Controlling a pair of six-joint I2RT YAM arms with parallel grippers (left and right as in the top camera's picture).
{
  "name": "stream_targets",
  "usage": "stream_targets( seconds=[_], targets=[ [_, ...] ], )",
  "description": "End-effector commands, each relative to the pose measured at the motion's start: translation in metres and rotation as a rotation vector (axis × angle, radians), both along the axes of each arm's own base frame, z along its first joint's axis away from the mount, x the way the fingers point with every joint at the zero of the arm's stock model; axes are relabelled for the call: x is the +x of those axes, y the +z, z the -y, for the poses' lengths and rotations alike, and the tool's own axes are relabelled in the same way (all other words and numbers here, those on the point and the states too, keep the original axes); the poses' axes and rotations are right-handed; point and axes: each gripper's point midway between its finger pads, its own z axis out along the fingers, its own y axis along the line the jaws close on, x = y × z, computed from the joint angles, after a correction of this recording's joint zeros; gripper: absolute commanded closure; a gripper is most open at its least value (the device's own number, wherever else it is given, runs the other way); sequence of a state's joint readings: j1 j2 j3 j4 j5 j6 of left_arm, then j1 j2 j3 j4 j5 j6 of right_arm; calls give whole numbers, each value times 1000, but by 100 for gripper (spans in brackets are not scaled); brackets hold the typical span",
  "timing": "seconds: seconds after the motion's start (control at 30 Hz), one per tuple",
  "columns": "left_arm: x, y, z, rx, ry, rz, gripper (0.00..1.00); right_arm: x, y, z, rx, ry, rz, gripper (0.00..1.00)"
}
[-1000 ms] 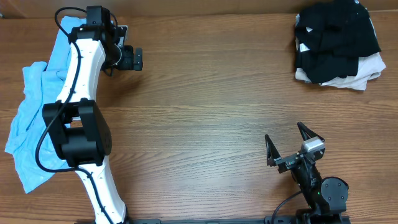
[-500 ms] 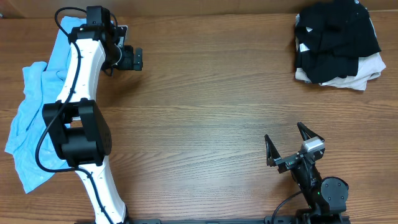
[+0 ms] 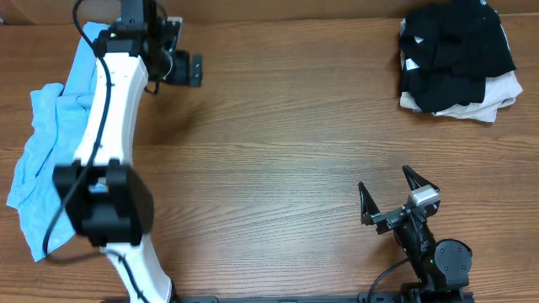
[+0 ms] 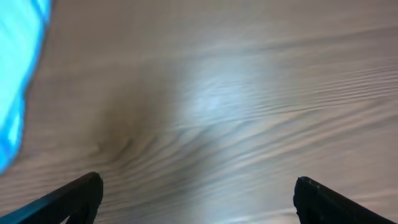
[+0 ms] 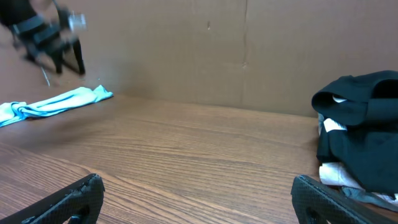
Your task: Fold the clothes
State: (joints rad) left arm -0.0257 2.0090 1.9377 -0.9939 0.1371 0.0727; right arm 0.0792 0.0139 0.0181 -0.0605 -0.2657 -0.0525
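Grippers are both standing wide open, gripping nothing. Nearest: the right gripper (image 3: 385, 178) is idling well above the table (image 3: 278, 143), well apart from the light-blue shirt (image 3: 38, 143) and off to its right, not moving since a second ago. The light-blue shirt is lying crumpled and unfolded, half under the left arm. Just beside the shirt's far end, the left gripper (image 3: 195, 70) is hanging over bare wood; its wrist view is showing only wood between the fingers and a blue edge at the frame's left. Change: in the last half second the left arm is mainly lifting the gripper, still beside the shirt's far end. Looks like repositioning, not a grasp, so no fold started. Farthest, well apart to the shirt's right, the black T-shirt (image 3: 455, 55) is sitting bunched on a white garment (image 3: 498, 94), untouched.
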Motion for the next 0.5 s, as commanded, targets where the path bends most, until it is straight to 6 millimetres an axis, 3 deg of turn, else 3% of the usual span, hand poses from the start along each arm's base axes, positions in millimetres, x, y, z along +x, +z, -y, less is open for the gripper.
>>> stream_targets(
  seconds=[0.0,0.1,0.27,0.4,0.47],
  targets=[
    [-22,90,35,-16,-71,195,0,0,-2,0,4,4,2,0],
    [-37,125,51,7,-99,294,0,0,-2,0,4,4,2,0],
    [-48,168,45,59,-45,549,0,0,-2,0,4,4,2,0],
    [-64,182,32,33,0,791,0,0,-2,0,4,4,2,0],
    [-80,179,23,24,17,862,0,0,-2,-1,4,4,2,0]
  ],
)
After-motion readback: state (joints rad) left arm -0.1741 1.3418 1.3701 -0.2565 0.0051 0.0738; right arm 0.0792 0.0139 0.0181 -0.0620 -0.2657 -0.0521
